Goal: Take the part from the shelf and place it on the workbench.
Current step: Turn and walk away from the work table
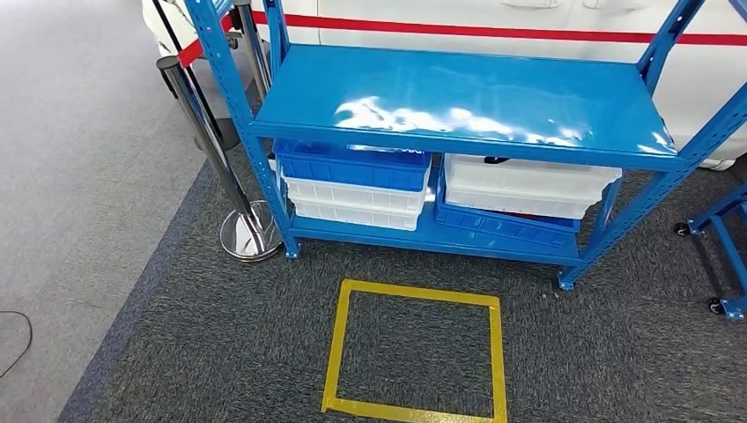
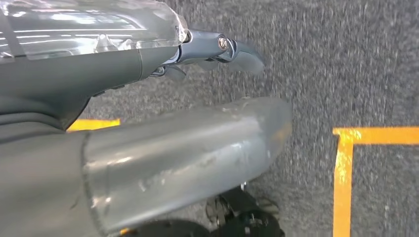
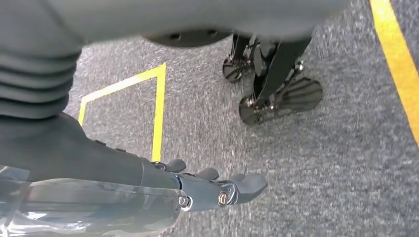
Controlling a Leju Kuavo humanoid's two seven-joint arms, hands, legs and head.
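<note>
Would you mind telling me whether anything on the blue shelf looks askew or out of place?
Yes, the blue bin under the right white bin sits askew. The blue shelf has a bare top, and the blue and white bins below on the left are stacked squarely. A small dark thing shows in the right white bin; it is too small to identify.

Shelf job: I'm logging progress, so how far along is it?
Done: nothing visible; the shelf top is bare. In hand: nothing; the left hand and right hand hang empty over the carpet. Left: picking a part, perhaps from the stacked bins, and carrying it to the workbench.
</note>
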